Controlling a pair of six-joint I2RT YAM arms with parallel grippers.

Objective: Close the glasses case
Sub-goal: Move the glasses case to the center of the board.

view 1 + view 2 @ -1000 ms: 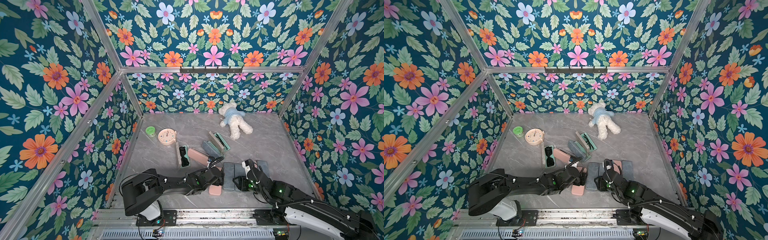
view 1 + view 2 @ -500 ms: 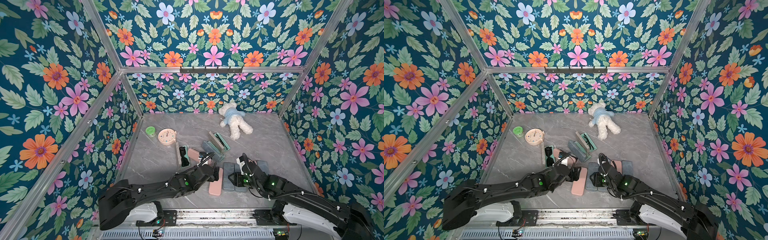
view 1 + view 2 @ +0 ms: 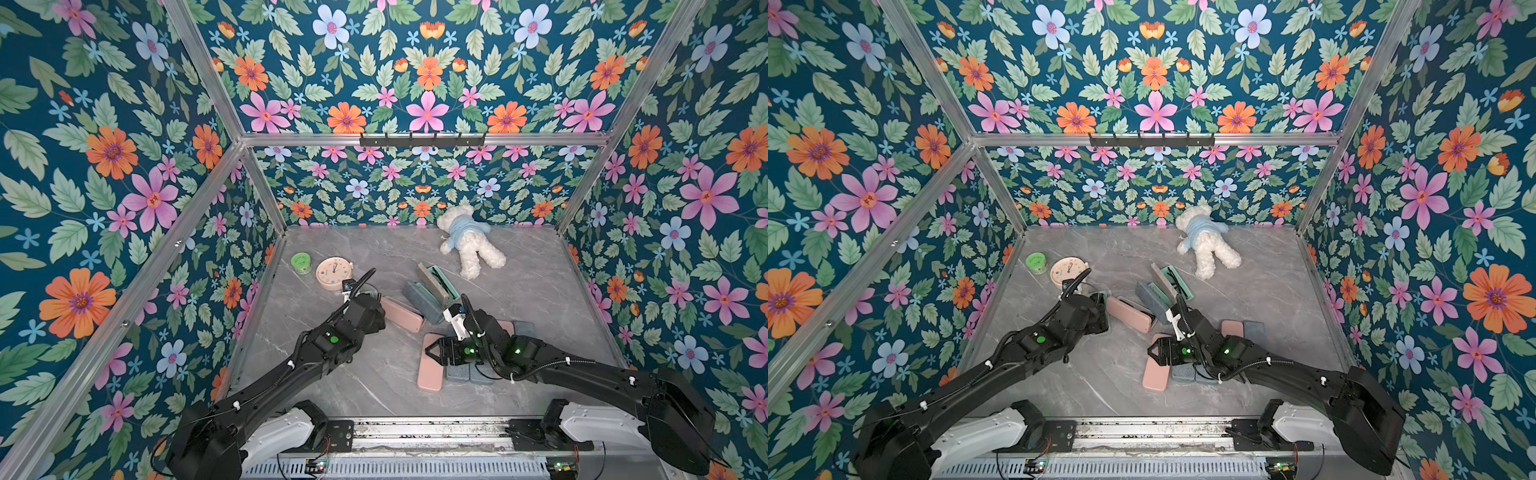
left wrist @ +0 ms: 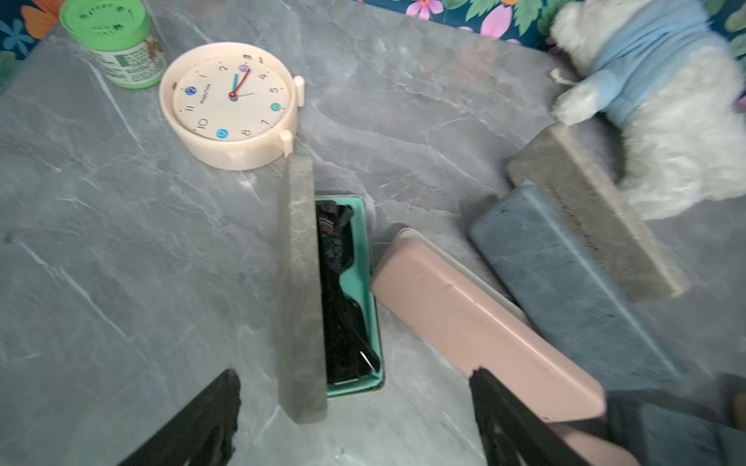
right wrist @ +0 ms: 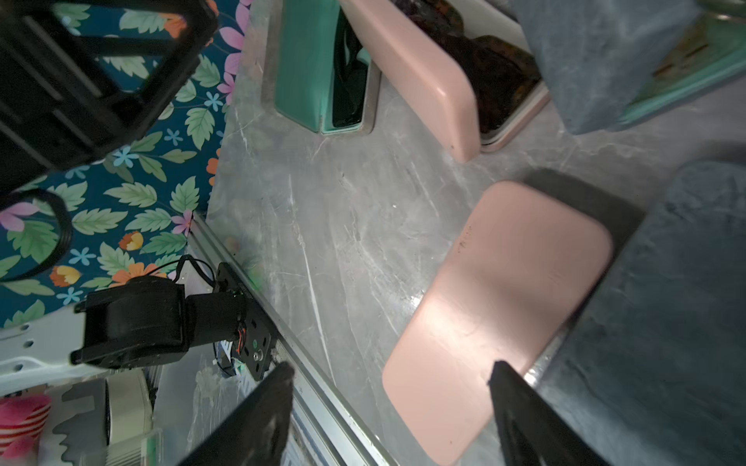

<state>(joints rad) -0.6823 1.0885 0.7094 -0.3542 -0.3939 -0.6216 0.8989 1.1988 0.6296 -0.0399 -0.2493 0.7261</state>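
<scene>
My left gripper (image 4: 355,419) hangs with jaws spread wide over the open glasses case (image 4: 349,298). It lies left of centre on the table (image 4: 121,242), just nearer than the clock (image 4: 232,105), with sunglasses (image 4: 343,306) inside and its grey lid (image 4: 300,290) upright. My right gripper (image 5: 391,403), jaws also wide and empty, hovers above a shut pink case (image 5: 496,314) by the near edge.

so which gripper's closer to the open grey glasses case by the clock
Left. The left gripper sits open at the end of the grey glasses case; the right gripper is farther off, over a closed pink case.
</scene>
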